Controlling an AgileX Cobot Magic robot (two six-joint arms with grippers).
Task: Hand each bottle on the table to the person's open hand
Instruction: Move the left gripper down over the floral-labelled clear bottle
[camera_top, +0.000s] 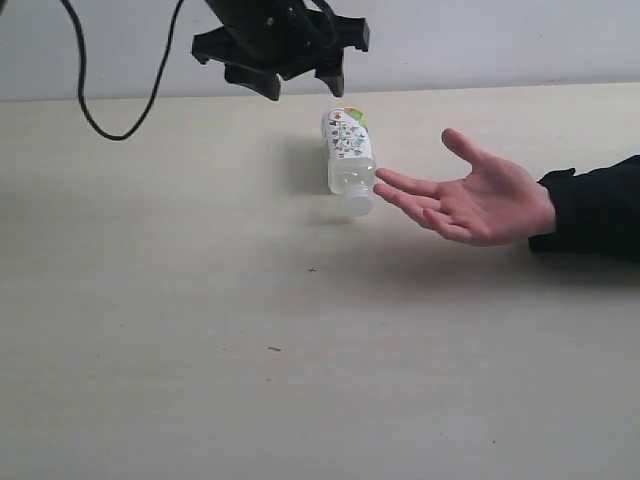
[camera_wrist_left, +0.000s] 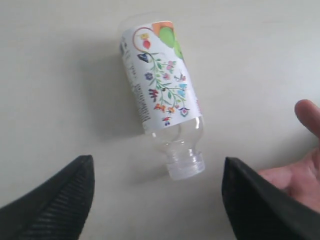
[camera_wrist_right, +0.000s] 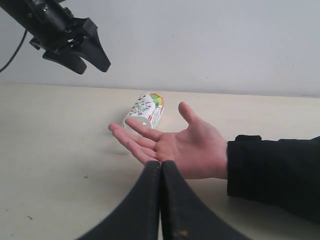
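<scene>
Here, in the exterior view, we see the patterned bottle (camera_top: 348, 158) far back on the table (camera_top: 200, 320), its long axis running toward us, cap nearest, just beside the fingertips of the person's hand (camera_top: 470, 195). The left gripper (camera_top: 302, 88) hangs above, jaws spread and empty. Open tabletop stretches toward us. The left wrist view shows the cap toward the spread fingers. In the right wrist view, the right gripper (camera_wrist_right: 160, 167) is closed on nothing and faces the palm.

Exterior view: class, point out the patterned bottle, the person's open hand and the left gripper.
patterned bottle (camera_top: 349, 145), exterior view, on its label.
open hand (camera_top: 490, 200), exterior view, on the palm.
left gripper (camera_top: 303, 88), exterior view, midway between its fingertips.
</scene>
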